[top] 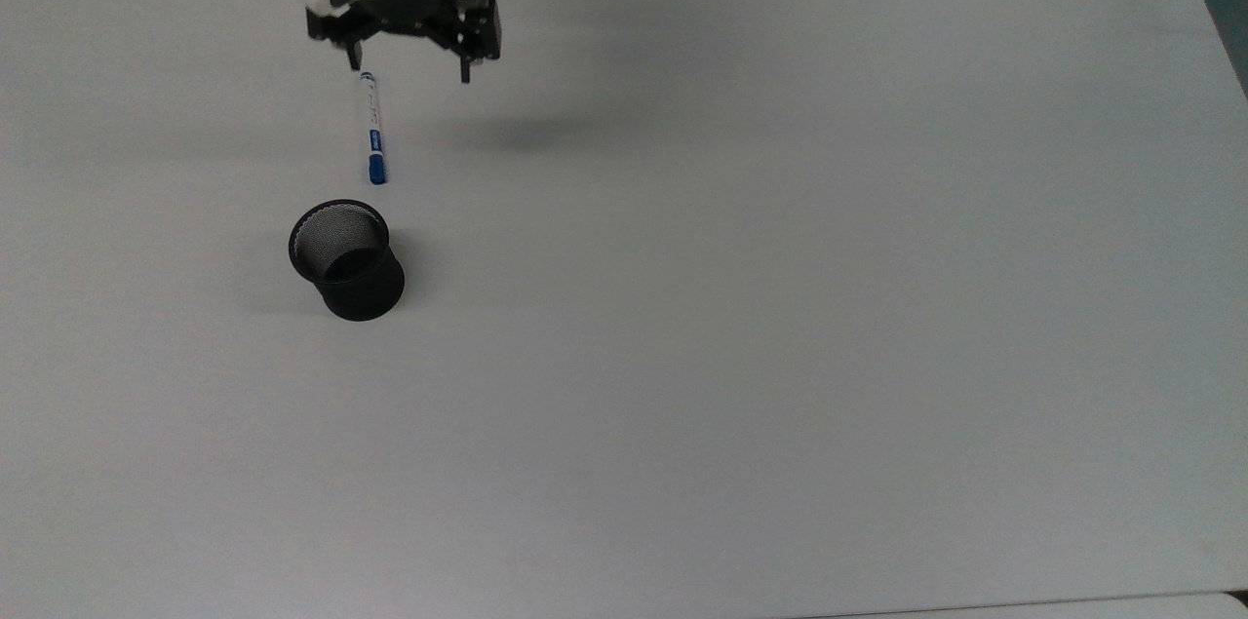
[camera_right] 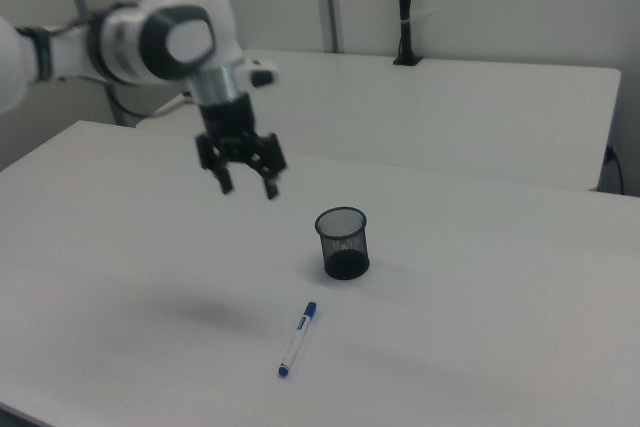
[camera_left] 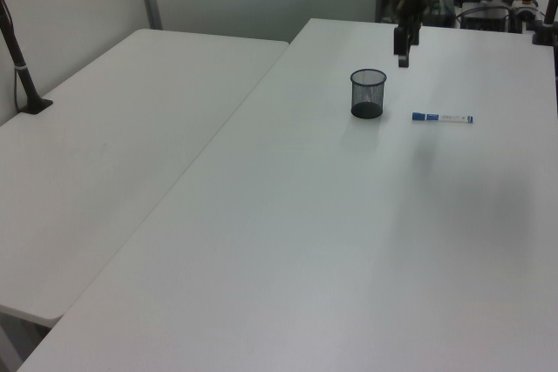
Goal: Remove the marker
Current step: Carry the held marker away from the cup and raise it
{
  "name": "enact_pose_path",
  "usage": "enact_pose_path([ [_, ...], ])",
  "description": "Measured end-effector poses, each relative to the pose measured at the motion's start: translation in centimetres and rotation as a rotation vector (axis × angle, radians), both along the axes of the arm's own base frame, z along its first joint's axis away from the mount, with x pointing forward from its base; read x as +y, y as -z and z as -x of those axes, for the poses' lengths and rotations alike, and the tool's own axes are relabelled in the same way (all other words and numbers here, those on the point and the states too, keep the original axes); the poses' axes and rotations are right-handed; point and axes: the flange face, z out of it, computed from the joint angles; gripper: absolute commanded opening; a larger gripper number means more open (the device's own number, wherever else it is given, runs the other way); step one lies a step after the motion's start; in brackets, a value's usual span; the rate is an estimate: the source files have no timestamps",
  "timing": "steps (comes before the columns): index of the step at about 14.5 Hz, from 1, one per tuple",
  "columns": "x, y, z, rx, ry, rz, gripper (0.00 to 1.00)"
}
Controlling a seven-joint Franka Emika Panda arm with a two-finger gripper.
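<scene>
Marker (top: 371, 130): flat on table (top: 780, 307), at cup's (top: 346, 258) 12 o'clock in top view
Gripper (top: 409, 63): spread wide, empty, raised

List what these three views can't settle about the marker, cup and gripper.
- Marker: its blue print is too small to read in the top view.
- Mesh cup: the floor is in shadow in the top view, so small contents can't be ruled out.
- Gripper: its near fingertip overlaps the marker's end in the top view.
</scene>
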Motion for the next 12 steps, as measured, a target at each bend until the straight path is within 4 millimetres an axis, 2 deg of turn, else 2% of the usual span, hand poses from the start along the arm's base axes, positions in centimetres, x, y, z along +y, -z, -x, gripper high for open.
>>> enact_pose_path([
  [2,2.1,-3.4,1.7,0.012,0.033,-0.040,1.00],
  [3,2.5,-4.5,2.2,0.019,0.039,-0.057,1.00],
  [12,1.3,-5.9,2.3,-0.006,0.124,-0.104,1.00],
])
